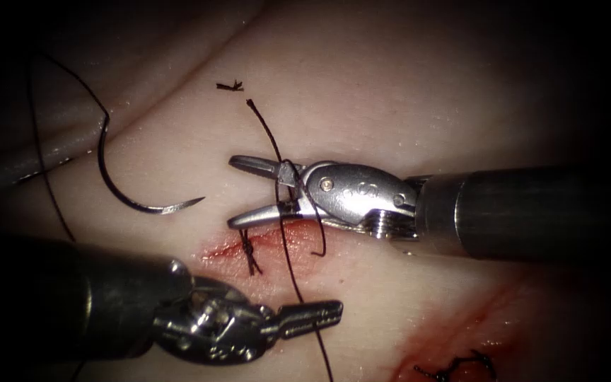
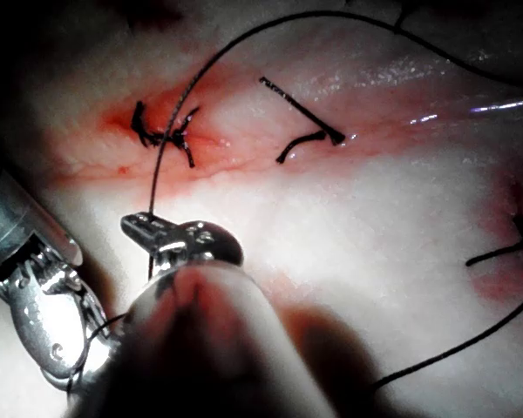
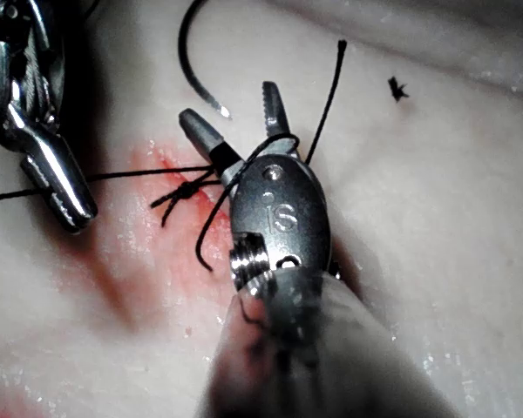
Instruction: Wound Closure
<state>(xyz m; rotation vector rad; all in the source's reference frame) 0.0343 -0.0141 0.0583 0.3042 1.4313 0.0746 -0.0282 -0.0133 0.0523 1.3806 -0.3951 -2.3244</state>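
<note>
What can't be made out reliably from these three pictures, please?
- Endoscope view: the thread runs off the bottom edge; its far end is cut off.
- Endoscope view: the needle's swaged end fades into shadow.
- Left wrist view: the left tool's own shaft hides its jaw grip.

The right pincer (image 1: 238, 192) reached in from 3 o'clock with its jaws spread wide and thread (image 1: 286, 185) looped around them, while the left pincer (image 1: 330, 312), entering from 8 o'clock, was closed on the thread.
</note>
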